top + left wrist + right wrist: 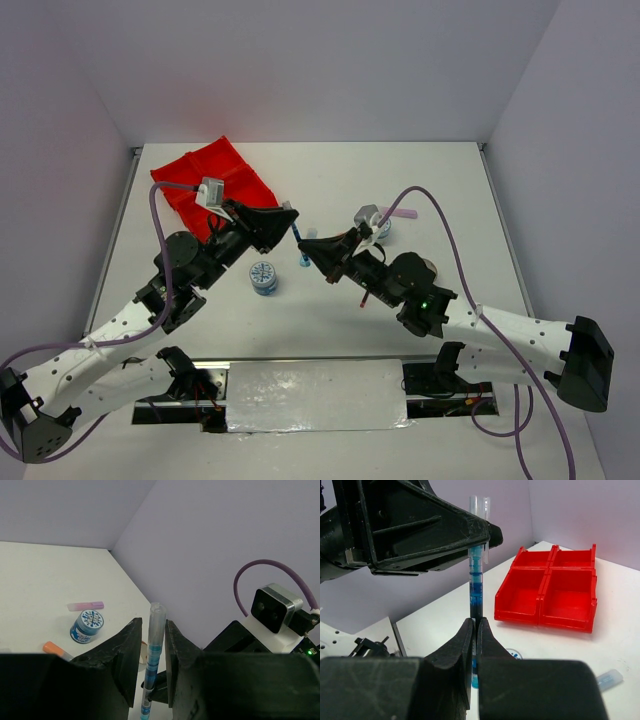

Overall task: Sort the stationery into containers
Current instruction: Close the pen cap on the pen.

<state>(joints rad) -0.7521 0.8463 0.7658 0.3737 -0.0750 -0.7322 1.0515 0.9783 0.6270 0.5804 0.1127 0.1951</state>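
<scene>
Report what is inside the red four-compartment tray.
Nothing shows inside the bright red square plastic tray; its visible floors are bare. Front walls hide the near floor strips.

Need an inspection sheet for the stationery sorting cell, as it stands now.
Surface: white table, no spills seen.
Job's things: blue pen upright in the air between both hands. One tub, second tub, pink stick, orange-tipped stick and light-blue stick on the table. The red tray looks empty.
Clutter: nothing seen.
Grippers: right hand shut on the pen's lower part. Left hand straddles its upper part; not gripping it.
Cables: left purple cable and right purple cable loop free of the items.
Surroundings: plain pale walls.
</scene>
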